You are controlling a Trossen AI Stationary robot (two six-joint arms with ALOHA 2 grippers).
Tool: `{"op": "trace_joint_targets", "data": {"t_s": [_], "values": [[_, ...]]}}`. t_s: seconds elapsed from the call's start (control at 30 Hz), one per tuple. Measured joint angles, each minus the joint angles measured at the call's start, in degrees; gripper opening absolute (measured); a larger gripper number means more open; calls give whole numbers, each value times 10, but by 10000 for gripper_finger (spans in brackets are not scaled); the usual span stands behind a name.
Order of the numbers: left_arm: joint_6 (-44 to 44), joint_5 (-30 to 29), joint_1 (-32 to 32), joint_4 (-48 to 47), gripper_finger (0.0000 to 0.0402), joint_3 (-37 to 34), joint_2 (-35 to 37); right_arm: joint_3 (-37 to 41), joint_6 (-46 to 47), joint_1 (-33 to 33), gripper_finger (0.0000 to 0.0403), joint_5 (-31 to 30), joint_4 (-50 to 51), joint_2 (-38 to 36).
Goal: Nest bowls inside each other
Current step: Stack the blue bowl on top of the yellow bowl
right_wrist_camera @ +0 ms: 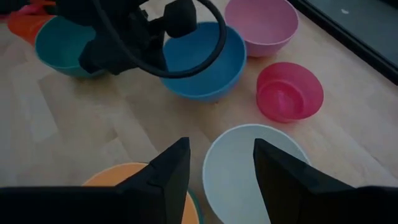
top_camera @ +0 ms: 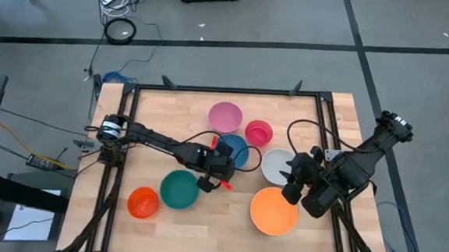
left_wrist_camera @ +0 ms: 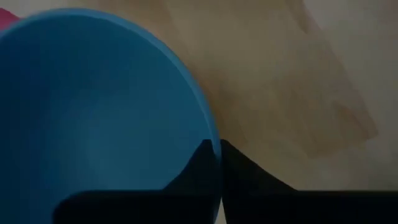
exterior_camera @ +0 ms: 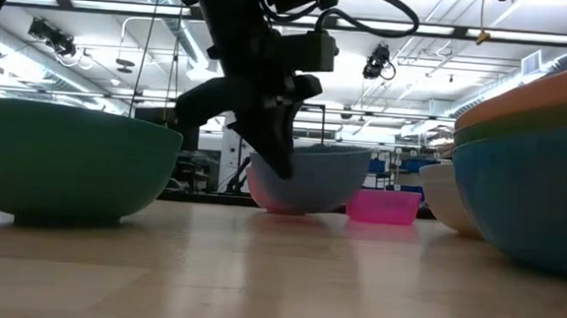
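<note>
A blue bowl [top_camera: 237,149] is just over the table's middle, with my left gripper [top_camera: 219,163] shut on its rim; the low view shows that gripper [exterior_camera: 277,144] lifting the bowl [exterior_camera: 312,180]. Around it stand a pink bowl [top_camera: 225,116], a magenta bowl [top_camera: 258,132], a white bowl [top_camera: 275,165], a teal bowl [top_camera: 179,188] and a small orange-red bowl [top_camera: 143,202]. A large orange bowl [top_camera: 274,211] sits nested on a green and a light blue one [exterior_camera: 533,184]. My right gripper [right_wrist_camera: 221,168] hangs open above the white bowl [right_wrist_camera: 249,174]. My left gripper pinches the blue bowl's rim [left_wrist_camera: 211,134] on the side toward the table's left and near edges. One finger is inside the bowl and one outside. The fingers slant down from the table's left. The bowl is slightly tilted with its base just off the table.
A black frame [top_camera: 227,90] runs round the wooden table top. Bare wood lies between the teal bowl and the large orange bowl. The left arm [top_camera: 161,142] stretches across the table's left half, with a cable looping above the blue bowl [right_wrist_camera: 205,50].
</note>
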State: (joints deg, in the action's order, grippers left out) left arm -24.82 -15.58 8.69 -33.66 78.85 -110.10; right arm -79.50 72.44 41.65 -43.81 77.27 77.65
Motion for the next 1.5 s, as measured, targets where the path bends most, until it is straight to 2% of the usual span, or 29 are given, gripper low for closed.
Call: {"op": "trace_joint_targets", "data": {"t_s": [0.1,0.2,0.27,0.43,0.73,1.13,1.37,1.5], "values": [[0,-26,5,0,9,6,4,0,0,0,166,0,0,0],[0,-26,21,-7,9,52,15,0,0,0,166,0,2,0],[-5,21,32,-11,9,100,21,0,1,0,166,-1,5,0],[-5,196,47,8,9,189,20,0,1,1,166,-13,7,0],[1,278,63,53,9,186,4,0,-1,3,166,-16,11,0],[23,323,62,172,9,184,-44,0,4,12,166,-22,26,0],[69,332,56,198,9,184,-74,0,5,21,166,-22,25,0],[92,331,53,202,34,184,-87,0,11,27,166,-27,26,0]]}}
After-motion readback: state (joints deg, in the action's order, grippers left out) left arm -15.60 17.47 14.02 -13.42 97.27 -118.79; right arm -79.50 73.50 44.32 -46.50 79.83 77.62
